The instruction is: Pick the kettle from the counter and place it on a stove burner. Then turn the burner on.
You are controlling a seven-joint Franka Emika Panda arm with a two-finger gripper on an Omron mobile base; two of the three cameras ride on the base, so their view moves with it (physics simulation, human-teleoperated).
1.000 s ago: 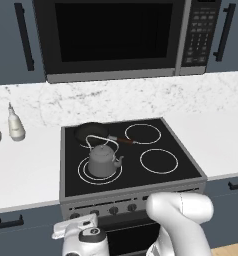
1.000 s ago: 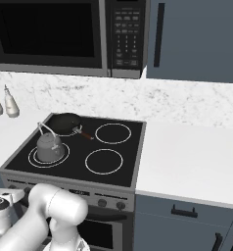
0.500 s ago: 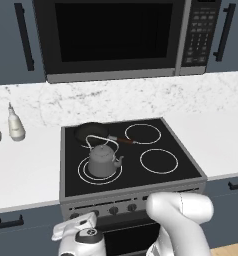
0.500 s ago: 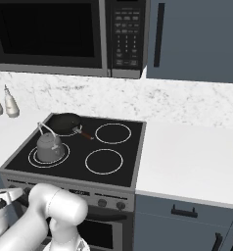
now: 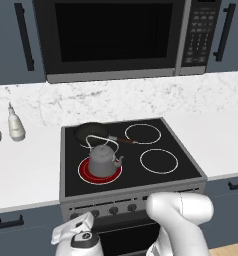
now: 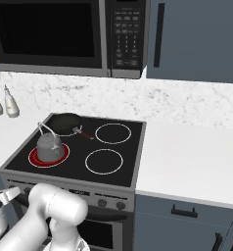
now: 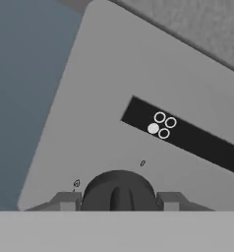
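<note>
The grey kettle [image 5: 102, 159] [image 6: 50, 144] stands upright on the front-left stove burner [image 5: 86, 173] [image 6: 34, 158], whose ring glows red around the kettle's base. My gripper [image 5: 80, 226] [image 6: 11, 194] is low at the stove's front panel, below the left end of the row of knobs. In the hand view the gripper [image 7: 119, 199] is shut on a dark round knob [image 7: 119, 189], with one finger on each side of it. A small black indicator [image 7: 160, 127] above the knob shows one filled dot among its circles. The white marble counter [image 5: 21, 170] [image 6: 187, 157] flanks the stove.
A black frying pan [image 5: 91, 132] [image 6: 64, 122] sits on the back-left ring, close behind the kettle. Two pale shakers [image 5: 15, 127] [image 6: 11, 103] stand on the counter at the left. A microwave [image 5: 111, 37] hangs over the cooktop. The two right rings [image 5: 158, 161] are bare.
The ring under the kettle has turned from white to glowing red. The kettle stays where it was, but my gripper has turned.
</note>
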